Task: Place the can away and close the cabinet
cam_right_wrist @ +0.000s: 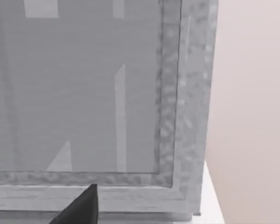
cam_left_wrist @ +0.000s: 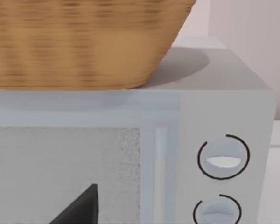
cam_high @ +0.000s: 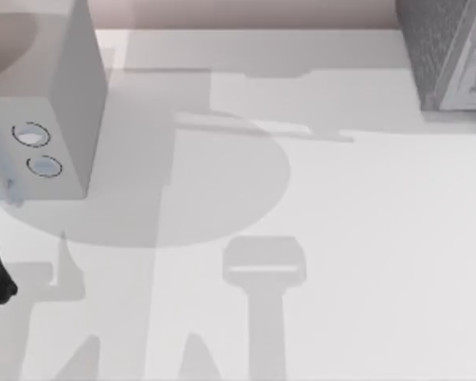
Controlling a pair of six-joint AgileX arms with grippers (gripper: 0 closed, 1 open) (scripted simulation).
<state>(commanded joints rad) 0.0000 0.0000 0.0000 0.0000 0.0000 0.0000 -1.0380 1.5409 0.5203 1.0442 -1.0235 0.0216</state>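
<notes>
Pale white table (cam_high: 341,262) lies bare between a smooth dialled box (cam_high: 59,95) far left and the speckled cabinet (cam_high: 448,51) far right, its panel shut. Whether my pincers are spread, I cannot tell.

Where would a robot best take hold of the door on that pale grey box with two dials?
Probably the slim upright handle bar between its window and the dials, approached from the front with a finger on each side: it is narrow and vertical, the rest of the front flat.
</notes>
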